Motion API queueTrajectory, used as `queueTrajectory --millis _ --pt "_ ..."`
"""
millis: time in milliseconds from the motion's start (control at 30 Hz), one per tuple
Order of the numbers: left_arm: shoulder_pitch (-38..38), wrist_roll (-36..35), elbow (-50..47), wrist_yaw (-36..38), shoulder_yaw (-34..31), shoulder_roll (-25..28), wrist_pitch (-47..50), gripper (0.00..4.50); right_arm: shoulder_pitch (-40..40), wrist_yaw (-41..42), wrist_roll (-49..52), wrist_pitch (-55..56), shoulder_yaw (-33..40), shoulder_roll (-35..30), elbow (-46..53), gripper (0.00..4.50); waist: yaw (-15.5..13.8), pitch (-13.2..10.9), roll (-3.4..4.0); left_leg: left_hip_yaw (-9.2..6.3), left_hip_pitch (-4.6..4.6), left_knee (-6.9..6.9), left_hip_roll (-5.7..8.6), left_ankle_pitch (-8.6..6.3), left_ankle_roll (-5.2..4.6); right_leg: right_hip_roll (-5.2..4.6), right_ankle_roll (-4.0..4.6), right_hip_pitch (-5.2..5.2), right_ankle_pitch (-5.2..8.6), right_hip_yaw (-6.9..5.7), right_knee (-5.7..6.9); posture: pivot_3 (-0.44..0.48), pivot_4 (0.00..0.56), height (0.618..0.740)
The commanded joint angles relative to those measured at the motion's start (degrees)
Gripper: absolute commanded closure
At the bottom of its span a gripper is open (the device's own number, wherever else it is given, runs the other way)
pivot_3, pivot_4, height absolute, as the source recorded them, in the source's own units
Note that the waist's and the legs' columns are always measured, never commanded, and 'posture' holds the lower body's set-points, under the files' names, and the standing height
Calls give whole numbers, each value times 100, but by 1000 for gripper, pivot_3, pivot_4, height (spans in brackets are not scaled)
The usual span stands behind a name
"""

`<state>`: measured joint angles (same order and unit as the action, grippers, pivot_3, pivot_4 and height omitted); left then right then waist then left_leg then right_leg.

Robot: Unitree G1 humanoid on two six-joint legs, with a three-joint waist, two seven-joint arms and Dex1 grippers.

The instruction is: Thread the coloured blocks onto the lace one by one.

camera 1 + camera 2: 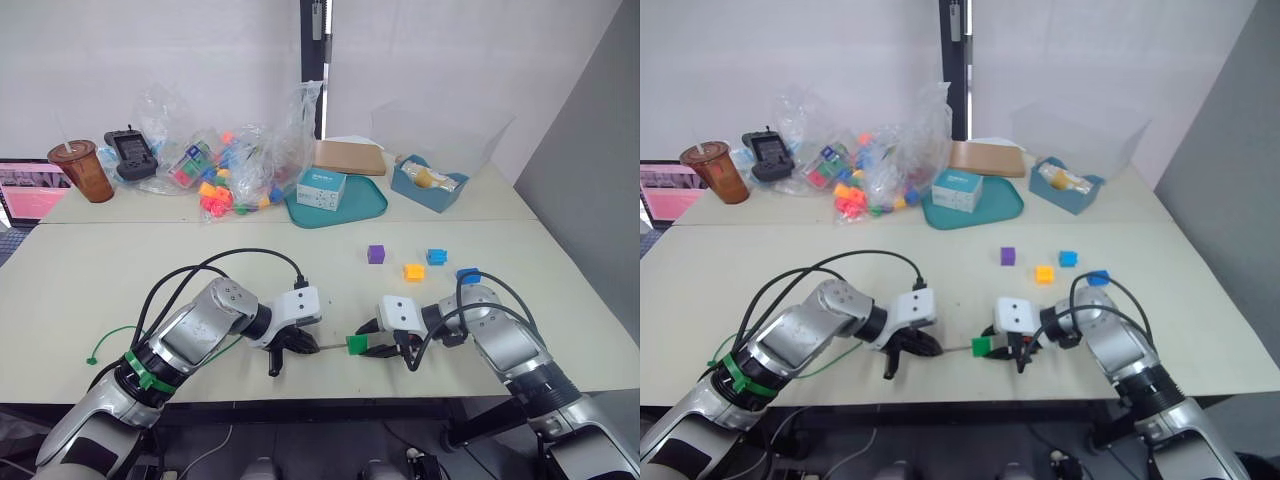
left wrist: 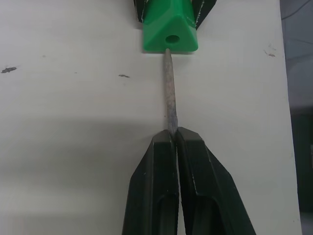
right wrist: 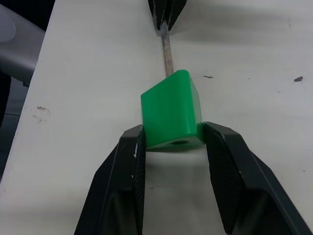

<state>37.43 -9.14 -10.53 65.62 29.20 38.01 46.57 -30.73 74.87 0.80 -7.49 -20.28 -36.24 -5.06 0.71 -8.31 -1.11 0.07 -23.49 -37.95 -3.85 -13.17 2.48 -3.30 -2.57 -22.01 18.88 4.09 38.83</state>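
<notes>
My right gripper (image 3: 172, 132) is shut on a green block (image 3: 171, 115), held just above the table's front edge with its hole facing my left gripper (image 2: 175, 133). That gripper is shut on the lace's stiff needle tip (image 2: 169, 93), whose point meets the green block (image 2: 170, 29) right at the rim of its hole. The green lace (image 1: 110, 335) trails left behind my left arm to its tab end (image 1: 92, 361). A purple block (image 1: 376, 254), an orange-yellow block (image 1: 414, 272) and two blue blocks (image 1: 436, 257) (image 1: 468, 273) lie on the table beyond my right gripper (image 1: 372, 346).
At the back stand a clear bag of multicoloured toy pieces (image 1: 225, 170), a teal tray (image 1: 370, 208) with a white box (image 1: 320, 188), a blue bin (image 1: 430, 185) and a brown cup (image 1: 82, 170). Black cables (image 1: 230, 262) loop over my left arm.
</notes>
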Motion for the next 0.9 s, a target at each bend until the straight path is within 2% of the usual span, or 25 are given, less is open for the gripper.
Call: queueTrajectory --millis 33,600,900 --pt "101 -87 -247 17 -77 -57 -11 4500 71 11 -197 -33 -236 -23 -42 3228 0 0 0 0 0 0 0 0 0 0 0 0 0 0 0 0 150 740" --pt "261 -102 -236 -24 -111 -232 31 4500 210 10 -207 -132 -311 -128 145 3228 -19 0 0 0 2 -3 1 0 0 -1 0 7 0 -1 -3 0 150 740" --pt "234 -188 -546 25 -65 -324 206 4500 260 -25 -218 -197 -324 -181 209 3228 -18 0 0 -2 4 -5 0 0 -1 0 0 10 0 -1 -6 0 150 740"
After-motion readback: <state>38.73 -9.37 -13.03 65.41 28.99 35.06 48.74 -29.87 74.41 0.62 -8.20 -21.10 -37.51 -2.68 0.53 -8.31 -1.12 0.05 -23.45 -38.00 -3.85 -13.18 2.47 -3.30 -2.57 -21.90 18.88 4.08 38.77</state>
